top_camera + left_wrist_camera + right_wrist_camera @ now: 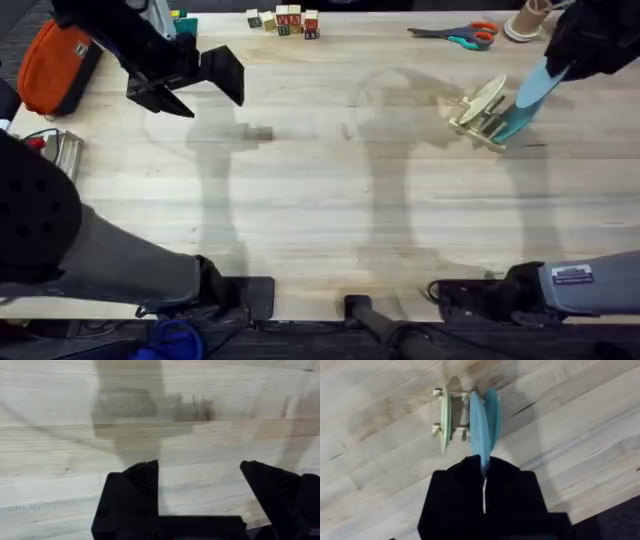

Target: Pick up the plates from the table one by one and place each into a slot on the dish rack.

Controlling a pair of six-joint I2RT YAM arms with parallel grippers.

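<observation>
My left gripper [205, 88] hovered with its jaws wide and empty above the bare counter [300, 200]. On the right, my right gripper [484, 472] pinched the light blue plate [478, 425] edge-on, directly above the dish rack [478, 118], beside the teal plate [492, 410] and cream plate [444, 417].

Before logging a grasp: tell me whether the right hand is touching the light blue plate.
Touching. In the right wrist view, the right hand is shut on the light blue plate's edge, above the dish rack.

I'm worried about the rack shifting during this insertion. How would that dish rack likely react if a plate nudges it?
The dish rack looks small and light, so it would probably slide. Standing plates make tipping plausible. The right gripper holds the light blue plate by its edge.
</observation>
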